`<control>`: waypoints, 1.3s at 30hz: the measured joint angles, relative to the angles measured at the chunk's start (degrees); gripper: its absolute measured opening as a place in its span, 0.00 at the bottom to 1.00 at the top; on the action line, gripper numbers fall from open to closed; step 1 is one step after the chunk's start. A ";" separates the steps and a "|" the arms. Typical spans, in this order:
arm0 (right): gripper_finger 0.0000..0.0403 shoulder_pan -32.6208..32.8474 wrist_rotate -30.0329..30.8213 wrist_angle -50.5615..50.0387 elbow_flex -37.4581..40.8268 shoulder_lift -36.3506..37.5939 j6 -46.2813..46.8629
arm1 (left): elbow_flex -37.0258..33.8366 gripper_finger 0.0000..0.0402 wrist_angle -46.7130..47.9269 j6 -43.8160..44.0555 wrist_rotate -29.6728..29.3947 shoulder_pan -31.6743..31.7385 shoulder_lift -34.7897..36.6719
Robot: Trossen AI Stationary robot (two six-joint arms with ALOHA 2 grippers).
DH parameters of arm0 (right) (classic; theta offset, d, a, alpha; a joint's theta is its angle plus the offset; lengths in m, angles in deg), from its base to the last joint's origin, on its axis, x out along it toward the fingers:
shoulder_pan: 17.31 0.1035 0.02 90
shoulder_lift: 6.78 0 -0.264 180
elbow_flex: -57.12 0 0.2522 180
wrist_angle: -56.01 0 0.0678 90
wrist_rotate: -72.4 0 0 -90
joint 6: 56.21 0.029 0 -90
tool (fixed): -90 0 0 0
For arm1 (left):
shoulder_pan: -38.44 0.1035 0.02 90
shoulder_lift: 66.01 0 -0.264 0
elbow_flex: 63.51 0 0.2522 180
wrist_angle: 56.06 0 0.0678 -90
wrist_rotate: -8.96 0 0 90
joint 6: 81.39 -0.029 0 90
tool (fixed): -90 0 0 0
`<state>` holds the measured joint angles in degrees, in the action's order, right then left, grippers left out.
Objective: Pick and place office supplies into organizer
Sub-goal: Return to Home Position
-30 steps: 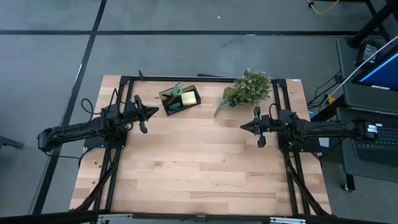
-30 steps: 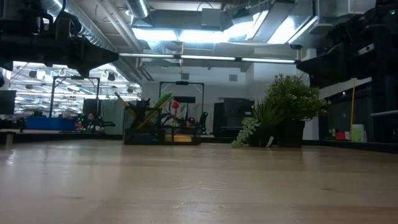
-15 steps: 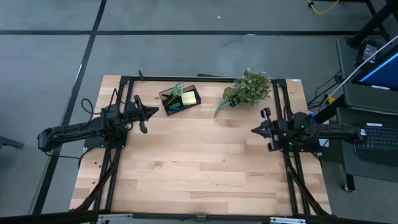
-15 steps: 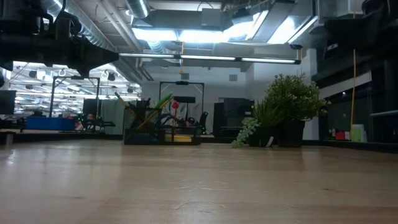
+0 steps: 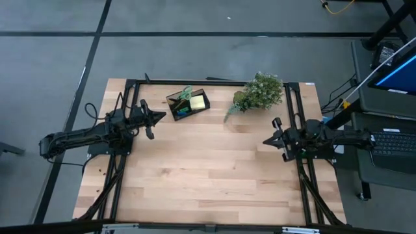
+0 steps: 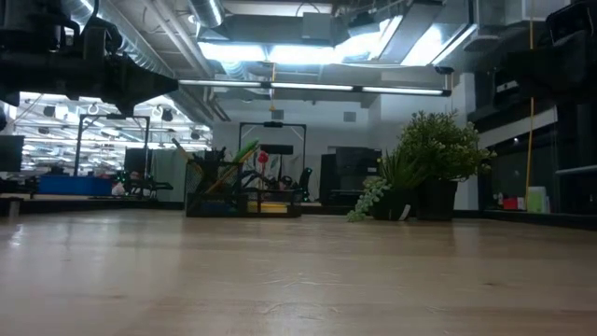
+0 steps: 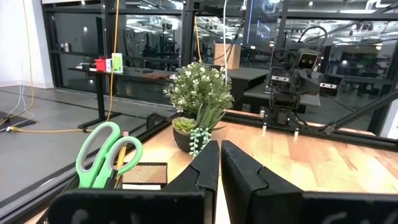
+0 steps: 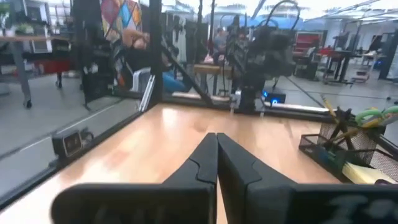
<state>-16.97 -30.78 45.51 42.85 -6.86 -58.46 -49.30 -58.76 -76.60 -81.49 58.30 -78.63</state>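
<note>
The black mesh organizer point(image 5: 187, 104) stands on the table near its far edge, left of centre. In it are green-handled scissors point(image 7: 106, 155) with handles up, a wooden pencil point(image 8: 333, 115), a yellow sticky-note pad point(image 5: 197, 101) and a small blue piece point(image 5: 182, 112). My left gripper point(image 5: 162, 117) hovers shut just left of the organizer, pointing level toward the table's right. My right gripper point(image 5: 265, 140) is shut at the right side, pointing toward the table's left, well away from the organizer. Both hold nothing.
A bushy green potted plant point(image 5: 260, 91) stands at the far right, beside the organizer and just beyond my right gripper. A black frame point(image 5: 214, 80) runs along the table's far and side edges. The wide wooden tabletop point(image 5: 208, 175) lies bare toward the near edge.
My right gripper has drawn back toward the table's right edge and a little toward the near edge, its arm folding in and swinging slightly. It has stayed shut. The organizer and its contents have not moved.
</note>
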 joint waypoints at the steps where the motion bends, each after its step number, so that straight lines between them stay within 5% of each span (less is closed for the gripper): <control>1: 0.02 0.00 0.00 -0.19 0.00 0.00 -0.90 | 0.00 0.03 0.01 0.00 0.00 0.00 0.00; 39: 0.02 0.02 0.01 -0.22 0.02 -0.02 -0.98 | 0.00 0.03 0.01 0.00 0.00 0.00 0.00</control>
<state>-16.95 -30.77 45.30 42.87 -6.88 -59.44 -49.30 -58.74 -76.60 -81.49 58.30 -78.63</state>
